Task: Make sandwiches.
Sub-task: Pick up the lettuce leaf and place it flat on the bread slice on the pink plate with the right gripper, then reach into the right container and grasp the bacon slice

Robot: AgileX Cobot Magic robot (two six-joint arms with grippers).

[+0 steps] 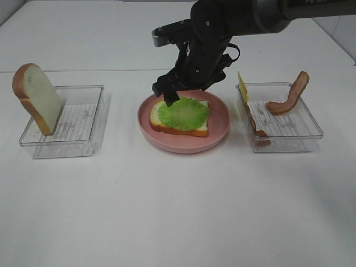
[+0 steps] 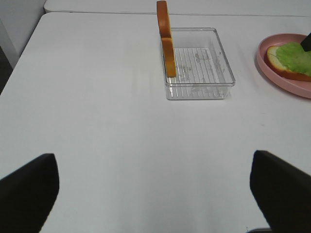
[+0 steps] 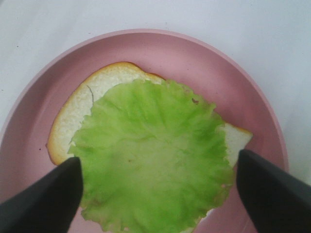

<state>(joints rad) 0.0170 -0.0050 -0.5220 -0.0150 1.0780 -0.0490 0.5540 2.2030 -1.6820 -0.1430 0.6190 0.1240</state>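
**Right gripper** [image 3: 158, 162]: The two black fingers [image 3: 43, 201] were spread wide and released, with nothing held between them. They hung just above the lettuce leaf [image 3: 150, 155]. In the exterior view one fingertip sat at the leaf's 11 o'clock edge. Whether it touched the leaf could not be determined.

**Left gripper** [image 2: 153, 162]: Its dark fingers [image 2: 29, 194] were also spread wide and released. Only bare white table [image 2: 97, 126] lay between them. It was well apart from every item.

**Sandwich position:** One lettuce leaf lay flat on the first bread slice [image 3: 97, 90], covering most of it. That slice lay flat on one pink plate [image 1: 219, 119] at the table centre.

**Item count:**
- Clear trays: two. The left tray [image 1: 83, 133] stood at the plate's 9 o'clock and the right tray [image 1: 303, 133] at its 3 o'clock.
- Bread slices: two. The second bread slice [image 1: 36, 97] stood tilted on its edge against the left tray's 9 o'clock wall.
- Cheese slice [image 1: 242, 87]: one, standing at the right tray's 10 o'clock corner.
- Bacon strips: two. The curved bacon strip [image 1: 289, 97] leaned on the right tray's 12 o'clock rim. The second bacon strip [image 1: 258, 127] lay along its 9 o'clock wall.

**Markings:** The right arm [image 1: 233, 22] carried pale lettering at the picture's upper edge, cut off and unreadable. The left tray floor carried a faint moulded mark, too small to read.
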